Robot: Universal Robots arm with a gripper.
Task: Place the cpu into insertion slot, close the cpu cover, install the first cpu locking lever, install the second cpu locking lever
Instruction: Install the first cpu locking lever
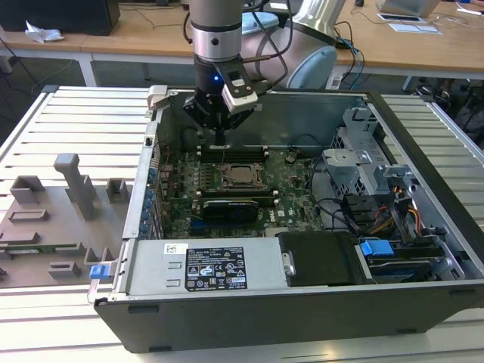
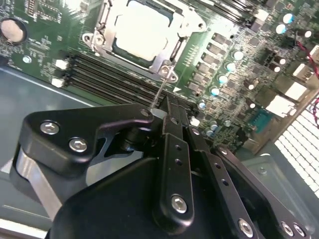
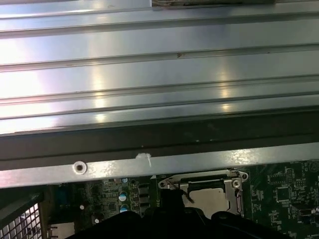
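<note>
- The cpu (image 2: 141,31) already lies flat in its socket near the middle of the motherboard (image 1: 291,204), inside the open computer case (image 1: 423,227) on the slatted desk (image 1: 76,113).
- The cpu cover (image 2: 172,50) appears to be lying down around it, a thin silver frame with the chip's pale top showing through the opening.
- The fingers (image 2: 167,117) look drawn together, pinching a thin wire locking lever (image 2: 162,89) that rises from the socket's corner; the contact itself is partly hidden by the gripper body.
- In the exterior view the gripper (image 1: 219,132) hangs over the rear edge of the motherboard, just behind the socket.
- Handling, as a judgement: the lever is light, springy steel, narrow and slick, best held near its free end. The cover is thin, stiff sheet that would bend if forced. The chip is light, rigid and fragile underneath.
</note>
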